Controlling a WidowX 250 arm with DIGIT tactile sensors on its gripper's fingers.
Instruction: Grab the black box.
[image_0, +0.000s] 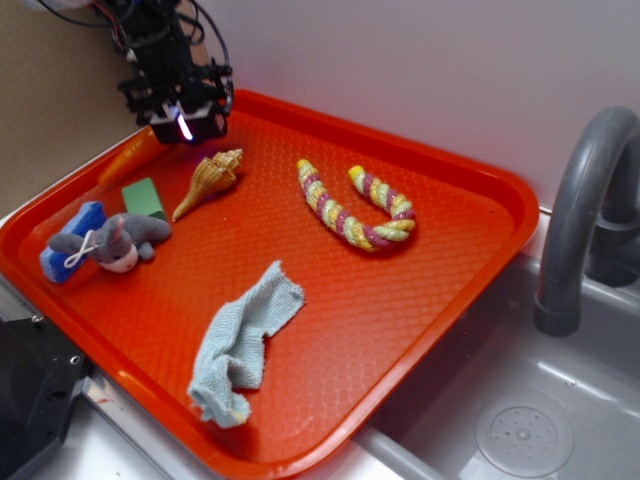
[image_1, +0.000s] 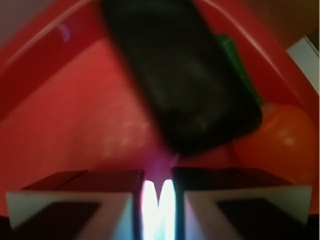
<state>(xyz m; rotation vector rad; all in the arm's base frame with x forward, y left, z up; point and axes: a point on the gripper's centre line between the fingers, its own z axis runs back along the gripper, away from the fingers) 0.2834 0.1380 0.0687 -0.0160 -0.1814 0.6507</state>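
At the far left corner of the red tray (image_0: 470, 250), your gripper (image_0: 185, 128) hangs low over the surface. Seen from the wrist, its jaws are drawn almost together around a bright glow, with nothing between them. Just beyond the fingers (image_1: 80, 200) lies the black box (image_1: 185, 80): a dull, dark block with softened corners, blurred, set at a slant on the tray. Right of it you can see a green stem (image_1: 235, 60), then something round and orange (image_1: 285, 140).
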